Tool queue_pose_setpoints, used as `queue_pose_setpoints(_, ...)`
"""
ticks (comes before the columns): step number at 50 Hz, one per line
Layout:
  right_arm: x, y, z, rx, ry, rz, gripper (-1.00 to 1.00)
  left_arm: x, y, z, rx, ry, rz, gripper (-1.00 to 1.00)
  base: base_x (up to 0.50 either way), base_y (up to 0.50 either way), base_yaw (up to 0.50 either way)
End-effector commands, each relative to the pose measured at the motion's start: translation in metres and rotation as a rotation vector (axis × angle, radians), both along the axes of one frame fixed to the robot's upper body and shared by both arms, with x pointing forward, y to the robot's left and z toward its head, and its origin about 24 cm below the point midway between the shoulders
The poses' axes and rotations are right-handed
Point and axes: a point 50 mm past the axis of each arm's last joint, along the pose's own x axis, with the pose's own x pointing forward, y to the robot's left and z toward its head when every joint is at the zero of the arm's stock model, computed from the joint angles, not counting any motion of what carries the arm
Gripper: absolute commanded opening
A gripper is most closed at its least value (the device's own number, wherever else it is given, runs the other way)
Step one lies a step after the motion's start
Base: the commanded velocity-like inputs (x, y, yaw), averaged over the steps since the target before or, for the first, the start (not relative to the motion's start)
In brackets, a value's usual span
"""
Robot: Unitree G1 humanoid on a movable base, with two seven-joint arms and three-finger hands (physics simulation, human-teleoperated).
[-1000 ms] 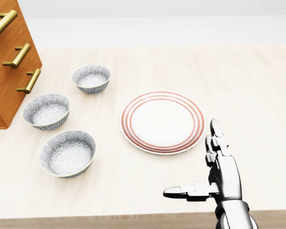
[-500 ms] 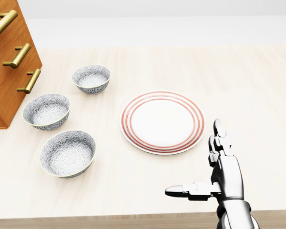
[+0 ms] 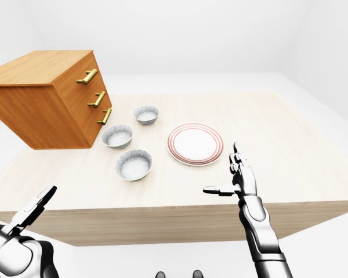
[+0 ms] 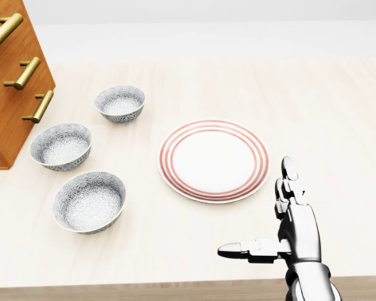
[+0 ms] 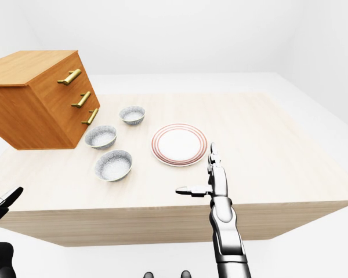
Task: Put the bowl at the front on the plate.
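A: Light level?
B: Bright, even and diffuse. The white surroundings are nearly washed out.
A: Shadows?
B: Faint and soft. There's a thin dark line under the plate and under the bottom-left bowl on the pale table.
A: Glare?
B: Soft sheen on the right hand metal. Small glints on the brass handles.
A: Sharpness?
B: Crisp throughout, no blur or grain. The eye views are wide: the drawer chest leans and the table edges splay.

I am in a plain white room that looks like a home dining corner: a pale wooden table, a drawer chest at the upper left, patterned bowls, a striped plate.
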Motion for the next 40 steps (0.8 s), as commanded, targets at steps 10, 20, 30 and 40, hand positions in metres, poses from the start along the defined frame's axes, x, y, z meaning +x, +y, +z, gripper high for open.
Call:
queue_pose_setpoints(10,0.0,0.001,0.001,0.011,-0.005,0.014,1.0,-0.005,-0.003,0.005,0.012,-0.021,-0.041,1.0,0.0,0.0,0.0)
queue_pose_setpoints(20,-0.002,0.0,0.003,-0.002,-0.014,-0.004,1.0,-0.001,-0.001,0.006,0.018,-0.022,-0.043,1.0,0.0,0.0,0.0)
queue_pose_setpoints(30,-0.006,0.004,0.014,-0.05,-0.035,0.018,1.0,-0.001,-0.001,0.007,0.023,-0.021,-0.032,1.0,0.0,0.0,0.0)
queue_pose_setpoints(40,0.005,0.022,0.07,-0.223,-0.244,0.071,1.0,-0.002,-0.001,0.008,0.027,-0.024,-0.03,1.0,0.0,0.0,0.0)
